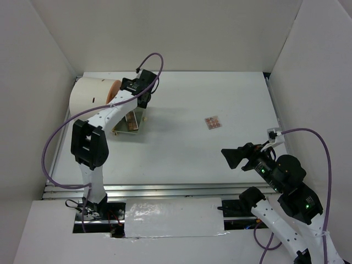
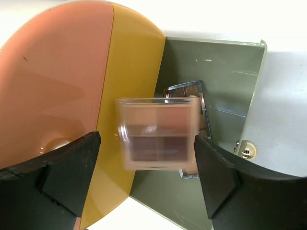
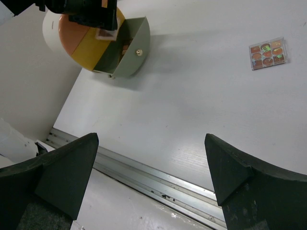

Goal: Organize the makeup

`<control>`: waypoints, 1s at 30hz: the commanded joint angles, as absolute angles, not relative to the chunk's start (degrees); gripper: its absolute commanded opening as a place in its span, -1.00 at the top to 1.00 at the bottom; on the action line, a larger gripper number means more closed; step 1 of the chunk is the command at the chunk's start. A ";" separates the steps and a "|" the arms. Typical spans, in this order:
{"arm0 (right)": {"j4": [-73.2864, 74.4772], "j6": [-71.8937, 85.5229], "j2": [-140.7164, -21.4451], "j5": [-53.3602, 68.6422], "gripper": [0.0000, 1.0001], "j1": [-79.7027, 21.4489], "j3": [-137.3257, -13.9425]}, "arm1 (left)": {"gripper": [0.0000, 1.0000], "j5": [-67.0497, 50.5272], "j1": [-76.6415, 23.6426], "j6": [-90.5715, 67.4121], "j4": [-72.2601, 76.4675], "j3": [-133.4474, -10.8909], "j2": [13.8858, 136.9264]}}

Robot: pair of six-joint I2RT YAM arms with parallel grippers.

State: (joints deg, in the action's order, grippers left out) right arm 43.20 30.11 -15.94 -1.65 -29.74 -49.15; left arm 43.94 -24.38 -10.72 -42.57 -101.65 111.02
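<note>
Left wrist view: our left claw (image 2: pixel 147 139) gapes, a small palette (image 2: pixel 158 134) seemingly dropping into the drawer (image 2: pixel 225 72). Next we should fetch the nine-pan palette (image 3: pixel 268 53) with the open, empty right claw (image 3: pixel 151 138).

Top view: fixed above and behind me, facing down and forward, far enough back to take in the whole desk (image 1: pixel 220 99). Left wrist view: looks down past my left gripper (image 2: pixel 146 148), very close over the open drawer (image 2: pixel 216 72). Right wrist view: from near the desk's front edge, looks past my right gripper (image 3: pixel 151 139) across the desk toward its far left. All three views show the drawer. Top and right wrist views share the palette (image 1: pixel 212 122) lying on the desk.
</note>
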 commanded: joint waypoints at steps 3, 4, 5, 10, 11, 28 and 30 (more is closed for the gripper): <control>41.22 29.09 -15.29 -2.02 -1.00 -29.71 -49.31 | -0.97 44.92 -23.99 -12.04 -43.85 -103.53 112.32; 41.31 29.09 -15.29 -2.11 -1.00 -29.71 -49.22 | -0.99 44.74 -23.91 -12.04 -43.68 -103.45 112.24; 41.31 29.09 -15.38 -2.11 -1.00 -29.53 -49.31 | -0.99 44.48 -23.99 -12.13 -43.51 -103.36 111.98; 40.61 29.35 -15.91 -2.63 -1.00 -29.71 -48.61 | -0.99 39.12 -24.34 -14.15 -44.57 -105.47 110.57; 40.43 29.62 -16.34 -2.72 -1.00 -29.71 -48.43 | -0.99 38.59 -24.78 -14.59 -44.21 -105.38 109.61; 45.09 39.99 -24.89 -26.98 -1.00 -29.53 -51.85 | -0.99 9.85 -41.66 -39.06 -34.81 -115.22 114.69; 46.14 40.25 -23.39 -27.33 -1.00 -29.53 -52.64 | -0.99 8.54 -42.18 -46.62 -32.70 -116.10 117.67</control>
